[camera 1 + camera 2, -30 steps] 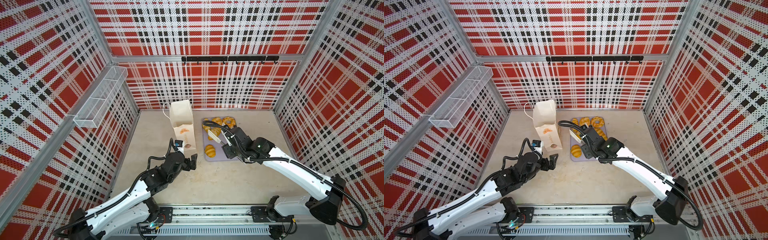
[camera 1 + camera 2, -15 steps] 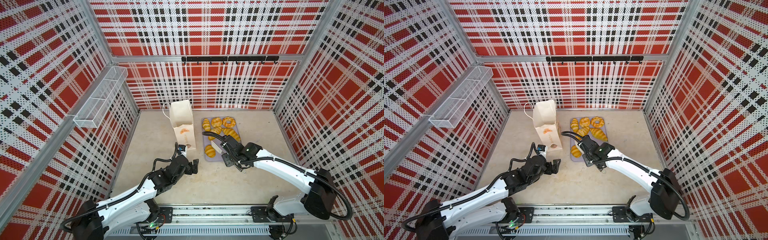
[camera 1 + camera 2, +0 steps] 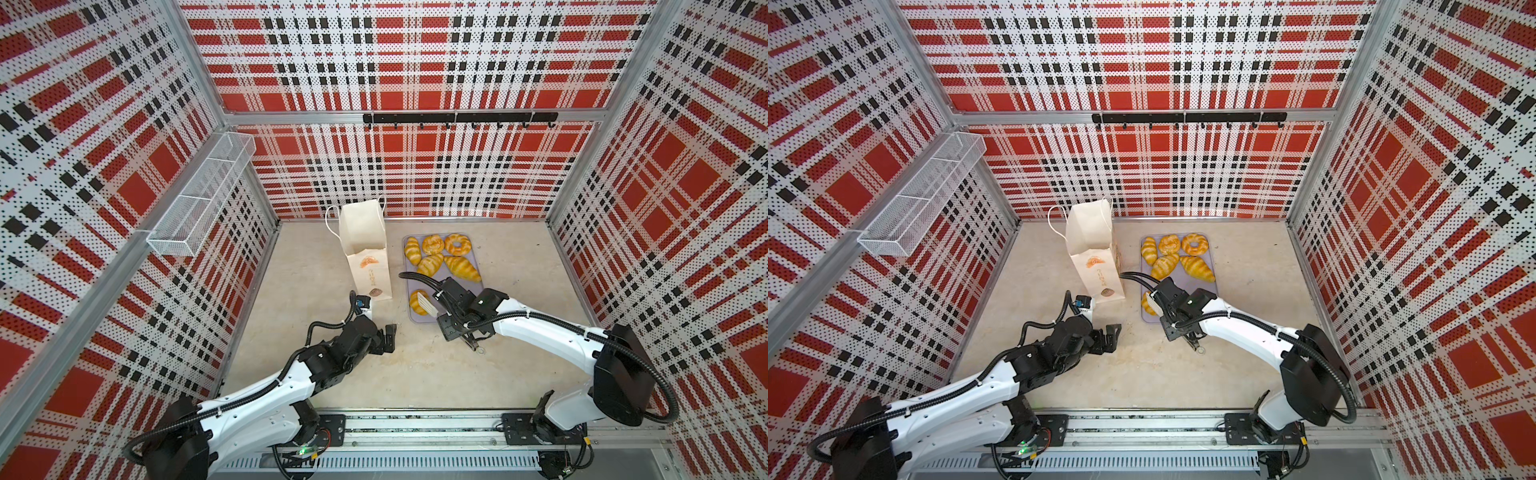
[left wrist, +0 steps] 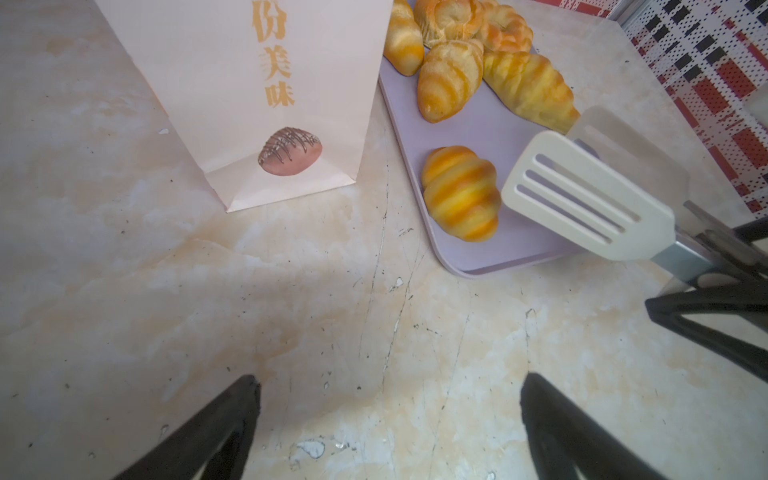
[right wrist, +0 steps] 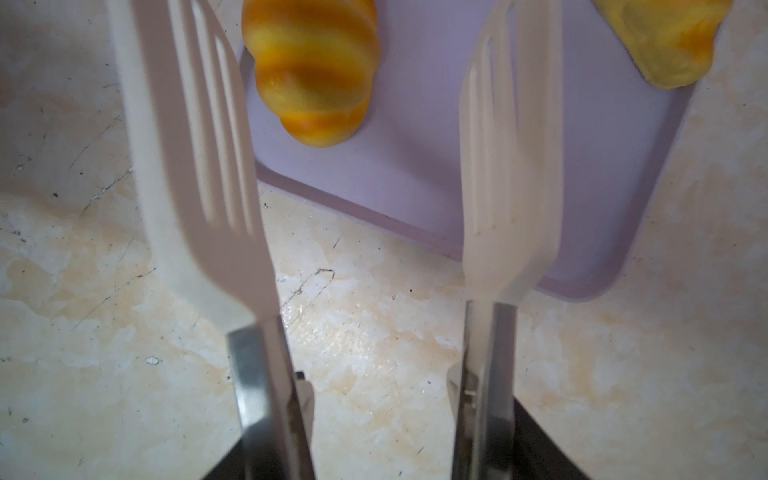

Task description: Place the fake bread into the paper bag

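1. Bread made of shiny golden plastic, the fake bread [image 3: 430, 264], lies on a flat lilac tray [image 4: 478, 133]. Six pieces show there in both top views: five sit close together at the far end, and one striped roll [image 4: 459, 193] lies alone at the near end.
2. A tall cream-white paper bag [image 3: 370, 270] with white cord handles and an orange print stands upright on the pale stone-look surface [image 4: 332, 332], just beside the tray. It is probably put that near so each piece has only a short trip. No view looks down into it, so what is inside cannot be told.
3. The right hand [image 3: 444, 316] is closed around the shiny metal arms of white plastic tongs [image 4: 582, 199] with flat slotted ends. The tongs gape open over the near end of the tray. In the right wrist view the lone roll [image 5: 311, 75] shows in the gap between the two ends. Nothing is pinched yet.
4. The tongs seem a good pick. Their flat ends can squeeze a round, slippery roll from two sides and then reach over the tall bag.
5. The left hand [image 4: 390, 432] is spread wide and holds nothing. It hovers low over the surface near the foot of the bag. It may be waiting there to steady the light bag so it does not tip.
6. The next move looks like this: bring the tongs down around the lone roll, squeeze gently, and lift it across to the bag.
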